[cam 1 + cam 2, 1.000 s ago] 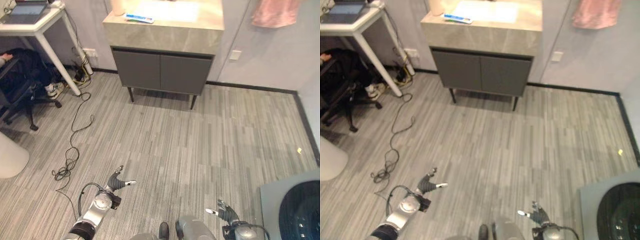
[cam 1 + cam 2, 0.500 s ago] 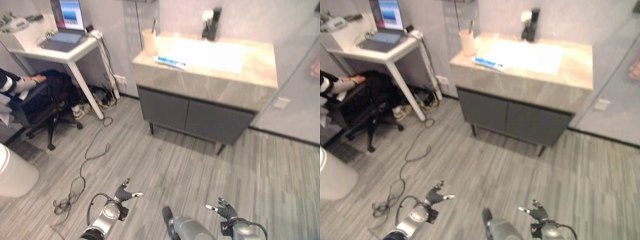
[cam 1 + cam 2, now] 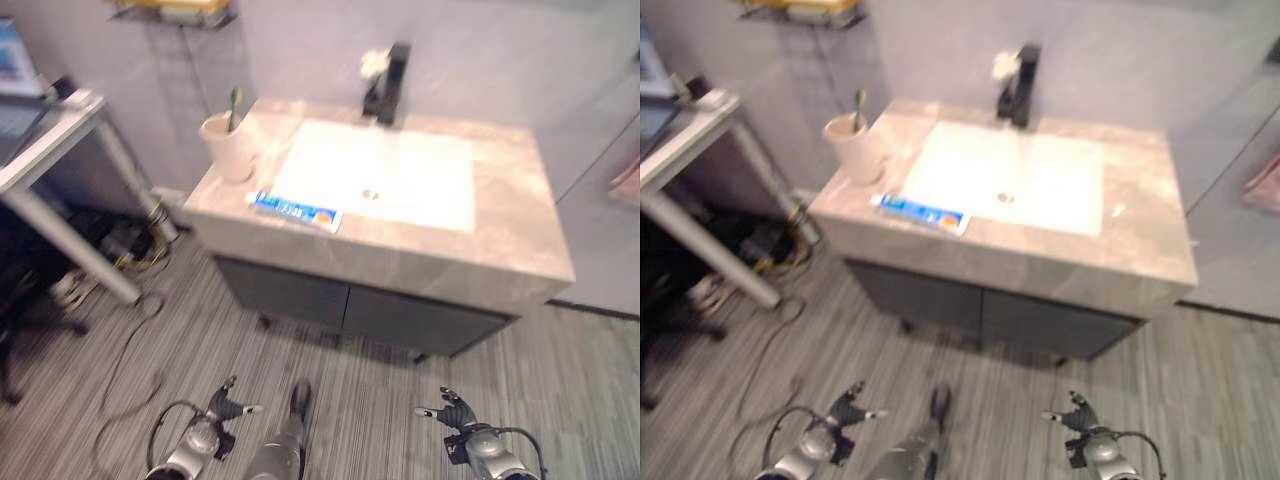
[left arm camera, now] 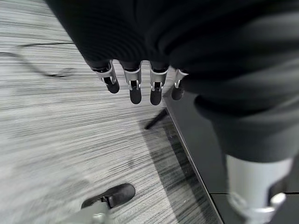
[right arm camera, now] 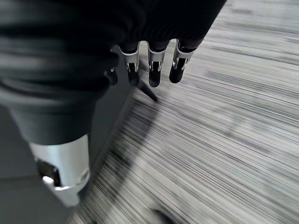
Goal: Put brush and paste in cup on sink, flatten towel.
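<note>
Sink counter (image 3: 480, 262) ahead: paste (image 3: 294, 212) lying near cup (image 3: 230, 148), brush inside; left hand (image 3: 228, 407) and right hand (image 3: 452, 412) low, relaxed, empty, presumably approaching.

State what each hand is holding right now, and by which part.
Nothing is held. The left hand and right hand hang open and empty above the grey striped floor, short of the grey vanity cabinet.

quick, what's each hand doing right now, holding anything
Left hand: open, fingers straight, holding nothing.
Right hand: open, fingers straight, holding nothing.
</note>
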You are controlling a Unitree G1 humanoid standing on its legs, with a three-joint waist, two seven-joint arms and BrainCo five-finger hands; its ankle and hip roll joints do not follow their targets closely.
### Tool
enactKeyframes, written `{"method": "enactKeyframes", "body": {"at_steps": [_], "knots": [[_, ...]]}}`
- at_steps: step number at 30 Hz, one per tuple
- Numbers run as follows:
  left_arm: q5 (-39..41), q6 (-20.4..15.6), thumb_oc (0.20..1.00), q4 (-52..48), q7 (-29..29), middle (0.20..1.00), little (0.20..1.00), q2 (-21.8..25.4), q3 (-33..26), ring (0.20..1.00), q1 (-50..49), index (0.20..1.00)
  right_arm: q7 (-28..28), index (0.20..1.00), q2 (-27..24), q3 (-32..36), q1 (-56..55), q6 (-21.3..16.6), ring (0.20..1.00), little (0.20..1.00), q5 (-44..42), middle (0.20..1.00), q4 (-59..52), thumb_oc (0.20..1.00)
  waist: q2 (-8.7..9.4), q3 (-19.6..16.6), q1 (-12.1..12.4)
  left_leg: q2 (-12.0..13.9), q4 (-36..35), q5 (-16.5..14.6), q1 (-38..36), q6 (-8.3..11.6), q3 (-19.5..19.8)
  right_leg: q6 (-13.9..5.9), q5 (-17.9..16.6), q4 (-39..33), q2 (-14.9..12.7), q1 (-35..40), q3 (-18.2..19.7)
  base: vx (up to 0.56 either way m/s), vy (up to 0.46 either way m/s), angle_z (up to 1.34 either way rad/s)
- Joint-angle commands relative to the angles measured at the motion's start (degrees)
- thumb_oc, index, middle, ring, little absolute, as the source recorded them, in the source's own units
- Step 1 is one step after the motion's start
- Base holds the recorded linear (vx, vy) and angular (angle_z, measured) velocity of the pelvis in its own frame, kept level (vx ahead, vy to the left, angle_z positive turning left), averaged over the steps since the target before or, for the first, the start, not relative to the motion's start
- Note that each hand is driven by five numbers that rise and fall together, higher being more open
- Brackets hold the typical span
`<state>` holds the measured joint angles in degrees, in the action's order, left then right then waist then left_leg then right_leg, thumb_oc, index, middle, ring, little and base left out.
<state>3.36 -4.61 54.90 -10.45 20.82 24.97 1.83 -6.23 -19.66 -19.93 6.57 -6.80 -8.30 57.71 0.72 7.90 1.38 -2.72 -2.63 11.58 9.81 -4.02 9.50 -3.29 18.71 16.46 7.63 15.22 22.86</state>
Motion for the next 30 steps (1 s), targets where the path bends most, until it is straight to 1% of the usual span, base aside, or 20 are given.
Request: {"method": "enactKeyframes", "body": {"at_steps": [1,2,3,4,5,6,7,8,9,10,11,14,17,21,25,26,27,28,29,30], "knots": [[-3.2,-2.7,1.000,-3.1,-1.0,1.000,1.000,0.3,-0.6,1.000,8.0,1.000,-0.4,1.000,-2.5,-1.7,-2.0,0.5,1.000,1.000,2.5,1.000,-5.7,1.000,-1.13,-0.1,-2.7,5.6,8.9,-1.3,8.7,8.68,-0.8,-2.45,-14.5,-9.7,-9.6,-8.2,1.9,0.29,0.586,-0.81],[-3.5,-2.7,1.000,-4.8,-0.7,1.000,1.000,1.7,-1.2,1.000,7.6,1.000,0.2,1.000,-2.2,-1.5,-1.7,0.6,1.000,1.000,2.5,1.000,-7.9,1.000,-0.68,0.3,-2.7,5.2,10.5,-4.2,7.5,7.28,-4.2,-4.10,-16.5,-7.2,-11.9,-11.2,1.5,0.16,0.406,-0.44],[-3.5,-2.7,1.000,-4.8,-0.7,1.000,1.000,1.7,-1.2,1.000,7.6,1.000,0.2,1.000,-2.2,-1.5,-1.7,0.6,1.000,1.000,2.5,1.000,-7.9,1.000,-0.80,0.2,-2.4,5.5,10.5,-4.0,7.6,7.31,-4.3,-4.15,-16.6,-7.2,-11.7,-11.5,1.8,0.10,0.368,-0.75],[-3.4,-2.7,1.000,-5.3,-0.7,1.000,1.000,2.0,-1.6,1.000,7.3,1.000,0.4,1.000,-1.9,-2.1,-0.9,0.8,1.000,1.000,3.0,1.000,-8.8,1.000,-0.61,0.5,-1.9,5.8,11.0,-5.4,7.1,6.75,-6.1,-4.79,-18.2,-6.4,-12.8,-13.7,-0.3,0.01,0.245,-1.21],[-3.4,-2.6,1.000,-5.4,-1.2,1.000,1.000,2.7,-1.9,1.000,7.5,1.000,0.9,1.000,-1.6,-3.5,0.9,1.0,1.000,1.000,4.3,1.000,-10.5,1.000,-0.60,1.7,-0.5,6.8,10.6,-6.7,5.2,6.53,-9.3,-5.14,-20.1,-5.9,-14.4,-17.5,-8.8,0.01,0.244,-1.46],[-3.4,-2.6,1.000,-5.4,-1.2,1.000,1.000,2.7,-1.9,1.000,7.6,1.000,0.9,1.000,-1.6,-3.5,1.0,1.0,1.000,1.000,4.3,1.000,-10.6,1.000,-0.69,1.6,-0.5,6.9,10.5,-6.5,5.4,6.56,-9.3,-5.13,-20.2,-5.9,-14.3,-17.7,-8.7,0.00,0.258,-1.45],[-2.6,-2.7,1.000,-5.0,-1.6,1.000,1.000,2.9,-2.4,1.000,7.5,1.000,1.0,1.000,-1.5,-4.3,1.8,0.7,1.000,1.000,5.2,1.000,-11.4,1.000,-0.75,2.1,0.8,7.6,9.5,-7.2,3.8,6.63,-11.2,-4.50,-19.9,-7.2,-15.5,-19.6,-16.9,0.01,0.130,-1.10],[-2.2,-2.7,1.000,-5.3,-1.4,1.000,1.000,3.0,-2.9,1.000,7.0,1.000,1.0,1.000,-1.6,-4.7,2.1,0.8,1.000,1.000,5.9,1.000,-12.3,1.000,-0.68,1.9,1.1,8.0,8.4,-7.2,3.0,6.74,-12.2,-4.30,-20.2,-9.1,-15.9,-20.3,-22.0,0.08,0.182,-1.41],[-2.5,-2.8,1.000,-5.4,-1.1,1.000,1.000,3.3,-3.9,1.000,5.8,1.000,1.2,1.000,-1.7,-5.8,2.4,0.7,1.000,1.000,7.9,1.000,-12.8,1.000,-0.08,1.4,2.2,8.5,7.4,-7.7,1.6,7.24,-14.4,-5.54,-22.9,-14.2,-18.8,-18.1,-29.0,0.14,0.102,-1.15],[-2.9,-2.7,1.000,-5.0,-0.8,1.000,1.000,3.1,-4.0,1.000,5.2,1.000,1.7,1.000,-2.3,-6.1,1.8,0.6,1.000,1.000,8.3,1.000,-14.0,1.000,0.42,1.3,1.4,7.8,6.8,-7.7,1.0,6.96,-14.0,-5.88,-22.7,-16.2,-17.4,-16.9,-24.5,0.18,0.133,-1.19],[-3.0,-3.0,1.000,-4.7,-0.7,1.000,1.000,3.3,-4.5,1.000,4.7,1.000,1.6,1.000,-3.1,-5.9,1.5,0.4,1.000,1.000,9.5,1.000,-13.9,1.000,0.64,0.7,1.6,7.9,4.5,-7.1,-0.1,6.99,-14.5,-5.96,-23.2,-17.8,-16.8,-17.4,-22.9,0.12,0.083,-0.38],[-2.8,-3.0,1.000,-4.9,-0.3,1.000,1.000,3.1,-5.2,1.000,3.5,1.000,1.1,1.000,-4.2,-4.3,0.0,0.6,1.000,1.000,9.8,1.000,-14.6,1.000,0.69,0.0,1.0,7.8,1.3,-5.8,-1.9,7.31,-14.1,-5.92,-23.5,-19.2,-16.7,-16.1,-22.6,0.13,0.011,0.25],[-3.0,-3.3,1.000,-5.1,0.1,1.000,1.000,3.0,-5.1,1.000,2.7,1.000,0.8,1.000,-4.8,-2.4,-1.2,0.5,1.000,1.000,9.4,1.000,-14.1,1.000,0.48,-0.3,0.4,8.4,-1.8,-4.2,-3.1,8.16,-13.8,-6.00,-23.0,-19.9,-16.4,-15.5,-24.2,0.07,-0.015,0.37],[-3.5,-3.2,1.000,-3.2,0.1,1.000,1.000,2.3,-4.7,1.000,2.2,1.000,0.8,1.000,-4.5,-2.5,-1.8,0.4,1.000,1.000,10.3,1.000,-12.1,1.000,0.42,-0.5,0.0,8.5,-2.4,-4.1,-3.6,8.53,-13.0,-6.03,-22.3,-19.9,-16.2,-14.9,-24.9,0.04,-0.019,0.16],[-3.4,-3.4,1.000,-1.3,0.1,1.000,1.000,1.3,-4.6,1.000,1.3,1.000,1.3,1.000,-4.2,-4.3,-0.8,0.3,1.000,1.000,11.0,1.000,-11.1,1.000,0.39,-0.4,0.4,8.2,-2.4,-4.4,-3.7,8.36,-12.2,-6.04,-22.1,-20.5,-16.1,-14.5,-25.1,-0.01,-0.008,0.08],[-3.6,-3.3,1.000,0.0,0.5,1.000,1.000,0.6,-4.2,1.000,1.1,1.000,1.9,1.000,-4.4,-5.5,0.3,0.2,1.000,1.000,11.0,1.000,-11.0,1.000,0.39,-0.2,1.1,7.8,-2.3,-4.3,-3.5,8.41,-11.0,-6.12,-22.4,-21.4,-16.3,-14.6,-24.5,-0.04,-0.008,0.01],[-4.4,-3.3,1.000,0.7,0.9,1.000,1.000,0.5,-3.8,1.000,1.1,1.000,2.3,1.000,-4.6,-5.9,0.3,0.0,1.000,1.000,11.0,1.000,-11.2,1.000,0.42,-0.2,1.1,7.3,-2.0,-4.5,-3.2,8.16,-10.0,-5.94,-22.0,-21.5,-16.2,-14.5,-23.0,-0.04,-0.008,0.02],[-4.5,-3.3,1.000,0.8,0.9,1.000,1.000,0.5,-3.8,1.000,1.1,1.000,2.3,1.000,-4.6,-5.9,0.3,0.0,1.000,1.000,11.0,1.000,-11.2,1.000,0.42,-0.2,1.0,7.3,-2.0,-4.5,-3.2,8.16,-10.0,-5.94,-22.0,-21.5,-16.2,-14.5,-23.0,-0.02,-0.028,0.11],[-5.3,-3.1,1.000,1.2,0.9,1.000,1.000,0.7,-3.4,1.000,1.0,1.000,2.4,1.000,-4.8,-6.3,0.7,-0.1,1.000,1.000,11.2,1.000,-10.9,1.000,0.57,0.0,0.3,6.8,-1.0,-4.5,-2.4,7.62,-8.2,-5.39,-20.7,-20.4,-14.6,-14.3,-18.3,-0.01,-0.025,0.21],[-5.3,-3.1,1.000,1.2,0.9,1.000,1.000,0.7,-3.5,1.000,1.0,1.000,2.4,1.000,-4.8,-6.4,0.8,-0.1,1.000,1.000,11.2,1.000,-10.9,1.000,0.57,0.0,0.3,6.9,-0.8,-4.5,-2.3,7.63,-8.2,-5.38,-20.6,-20.2,-14.6,-14.4,-18.2,-0.03,-0.033,0.40]]}}
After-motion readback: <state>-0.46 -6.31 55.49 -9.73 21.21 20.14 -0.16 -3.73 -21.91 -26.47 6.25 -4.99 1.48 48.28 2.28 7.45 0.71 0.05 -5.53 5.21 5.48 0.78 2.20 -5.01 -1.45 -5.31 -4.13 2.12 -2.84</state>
